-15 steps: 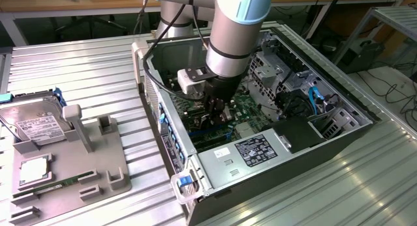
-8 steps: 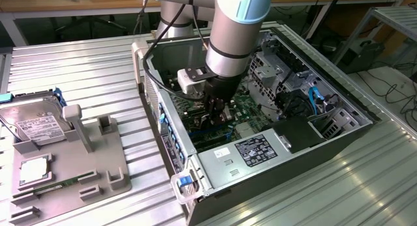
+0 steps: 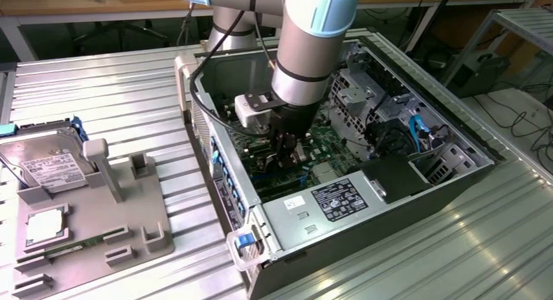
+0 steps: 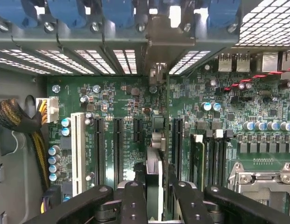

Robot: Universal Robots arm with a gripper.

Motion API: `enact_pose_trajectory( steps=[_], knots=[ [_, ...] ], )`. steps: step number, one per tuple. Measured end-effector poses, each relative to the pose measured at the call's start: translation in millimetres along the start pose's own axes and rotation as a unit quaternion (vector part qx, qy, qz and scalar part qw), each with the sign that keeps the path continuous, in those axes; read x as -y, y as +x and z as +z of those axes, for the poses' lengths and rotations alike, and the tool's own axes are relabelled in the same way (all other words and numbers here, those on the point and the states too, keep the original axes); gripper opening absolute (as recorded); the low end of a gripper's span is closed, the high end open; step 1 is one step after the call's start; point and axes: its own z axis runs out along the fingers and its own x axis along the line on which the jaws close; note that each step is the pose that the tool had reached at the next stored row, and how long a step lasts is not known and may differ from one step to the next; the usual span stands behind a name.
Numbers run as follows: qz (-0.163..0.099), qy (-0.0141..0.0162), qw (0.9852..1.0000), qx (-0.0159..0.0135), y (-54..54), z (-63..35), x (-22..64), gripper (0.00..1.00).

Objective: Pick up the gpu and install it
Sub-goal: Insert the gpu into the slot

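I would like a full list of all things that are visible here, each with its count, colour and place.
gpu: one, seen edge-on, upright over the motherboard, held between the pincer fingers.
case: one, black and grey, open, lying on the table.
motherboard: one, green, inside the case.
white slot: one, on the motherboard, beside black slots.
label: one, black, on the silver box at the case's near end.
hard drive: one, silver, white label, at the exterior view's left.
tray: one, grey, beside the case.
table: one, ribbed metal.
arm: one, silver and light blue, reaching into the case.
pincer: one, black, shut on the gpu.
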Motion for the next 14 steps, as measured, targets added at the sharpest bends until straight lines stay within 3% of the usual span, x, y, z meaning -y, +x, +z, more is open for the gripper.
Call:
enact_pose_trajectory(
  steps=[8,9,10,11,14],
  knots=[
    [0.000,0.0003,1.0000,0.0006,-0.2,0.7,0.0,0.27],
    [0.000,0.0012,1.0000,0.0024,-0.6,2.2,0.2,0.28],
    [0.000,0.0005,1.0000,0.0010,-0.3,1.1,0.1,0.28],
    [0.000,0.0004,1.0000,0.0006,-0.1,0.5,0.0,0.35],
    [0.000,0.0002,1.0000,0.0002,-0.1,-8.4,-0.1,0.35]
  ],
)
